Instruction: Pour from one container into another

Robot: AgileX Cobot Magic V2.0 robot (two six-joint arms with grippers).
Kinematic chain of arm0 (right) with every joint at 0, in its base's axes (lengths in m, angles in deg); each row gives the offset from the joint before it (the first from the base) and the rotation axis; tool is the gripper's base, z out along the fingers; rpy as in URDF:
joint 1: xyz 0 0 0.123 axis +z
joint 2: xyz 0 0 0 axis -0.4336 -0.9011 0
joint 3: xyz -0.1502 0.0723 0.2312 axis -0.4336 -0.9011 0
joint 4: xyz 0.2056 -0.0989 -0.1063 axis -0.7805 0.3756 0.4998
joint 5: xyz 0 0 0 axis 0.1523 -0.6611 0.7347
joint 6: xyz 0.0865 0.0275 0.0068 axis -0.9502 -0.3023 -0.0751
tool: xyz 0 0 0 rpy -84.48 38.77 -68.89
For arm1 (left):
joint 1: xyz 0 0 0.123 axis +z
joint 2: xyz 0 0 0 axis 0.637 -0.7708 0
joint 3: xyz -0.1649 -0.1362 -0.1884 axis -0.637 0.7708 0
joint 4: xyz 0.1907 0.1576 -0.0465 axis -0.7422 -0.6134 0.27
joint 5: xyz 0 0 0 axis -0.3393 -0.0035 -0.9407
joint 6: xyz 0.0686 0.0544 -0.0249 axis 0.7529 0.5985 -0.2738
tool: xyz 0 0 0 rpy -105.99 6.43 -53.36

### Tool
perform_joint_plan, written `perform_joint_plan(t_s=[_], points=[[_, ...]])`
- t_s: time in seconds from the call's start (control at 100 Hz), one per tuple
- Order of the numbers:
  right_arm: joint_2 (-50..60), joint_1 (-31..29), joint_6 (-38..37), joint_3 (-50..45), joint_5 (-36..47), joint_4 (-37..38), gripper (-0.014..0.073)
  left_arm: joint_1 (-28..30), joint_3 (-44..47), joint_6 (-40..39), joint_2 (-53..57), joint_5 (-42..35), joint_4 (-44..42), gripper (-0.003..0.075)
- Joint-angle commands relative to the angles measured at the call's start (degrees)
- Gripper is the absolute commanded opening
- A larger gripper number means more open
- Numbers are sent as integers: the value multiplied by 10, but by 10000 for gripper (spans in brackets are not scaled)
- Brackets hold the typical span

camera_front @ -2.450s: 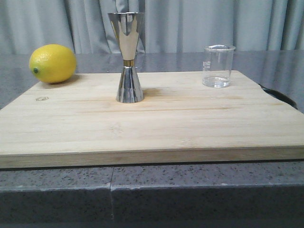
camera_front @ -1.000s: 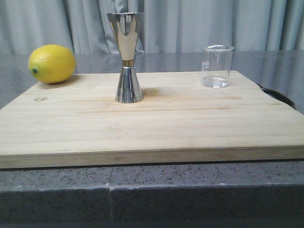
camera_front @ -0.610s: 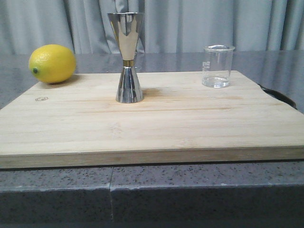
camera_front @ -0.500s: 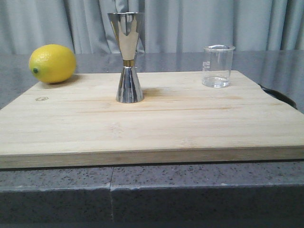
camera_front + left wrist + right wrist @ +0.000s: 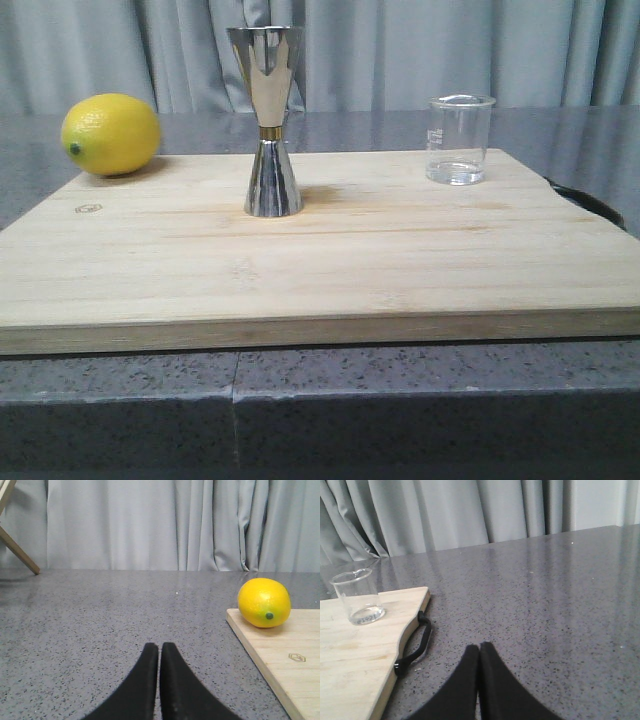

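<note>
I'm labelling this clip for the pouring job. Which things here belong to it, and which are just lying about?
Part of the job:
glass beaker, upright on the cutting board
steel jigger, upright on the board
left gripper and right gripper, both shut, empty

Lying about:
lemon

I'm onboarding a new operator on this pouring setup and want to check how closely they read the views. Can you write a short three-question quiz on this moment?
1. True or false: the beaker lies tipped over on the cutting board.
2. Which object stands between the lemon and the beaker in the front view? A) a spoon B) the jigger C) a bottle
3. Fill in: the left gripper and the right gripper both have their fingers ____.

Key
1. False; it stands upright.
2. B
3. shut, holding nothing, over the grey countertop off the board.
</note>
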Motion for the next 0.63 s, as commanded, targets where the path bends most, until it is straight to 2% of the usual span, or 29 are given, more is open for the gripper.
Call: perform_joint_plan(t_s=[0.0,0.06,0.62], points=[[12,-2,54,-10,54,-26,-71,2,3,0,15,-45,3,-19],[12,-2,90,-10,54,-57,-71,2,3,0,15,-45,3,-19],[12,-2,89,-10,50,-57,-71,2,3,0,15,-45,3,-19]])
